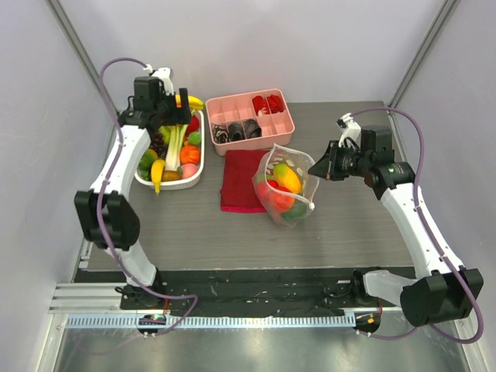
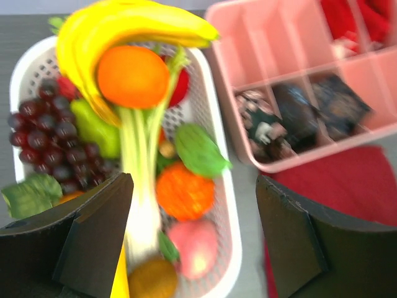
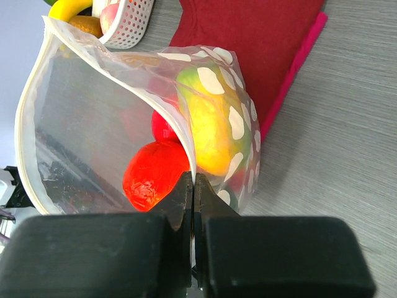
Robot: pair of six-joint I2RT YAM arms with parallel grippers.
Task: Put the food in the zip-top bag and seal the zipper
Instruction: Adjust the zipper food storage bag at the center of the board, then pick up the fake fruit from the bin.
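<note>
The dotted zip-top bag [image 1: 285,186] stands open on the table, holding a red fruit [image 3: 155,177], a yellow-green fruit [image 3: 211,124] and others. My right gripper [image 1: 319,169] is shut on the bag's right rim; in the right wrist view its jaws [image 3: 193,186] pinch the clear film. The zipper strip [image 3: 25,124] runs round the open mouth, unsealed. My left gripper [image 1: 184,101] is open and empty, above the far end of the white basket [image 1: 203,147]. An orange fruit [image 2: 186,189], a pink one [image 2: 193,245] and a brown one [image 2: 152,279] lie between its fingers [image 2: 193,186] in the left wrist view.
The basket [image 2: 226,211] also holds bananas [image 2: 124,25], an orange [image 2: 133,76], dark grapes [image 2: 56,143] and green pieces. A pink divided tray [image 1: 252,116] stands at the back centre. A dark red cloth [image 1: 242,180] lies left of the bag.
</note>
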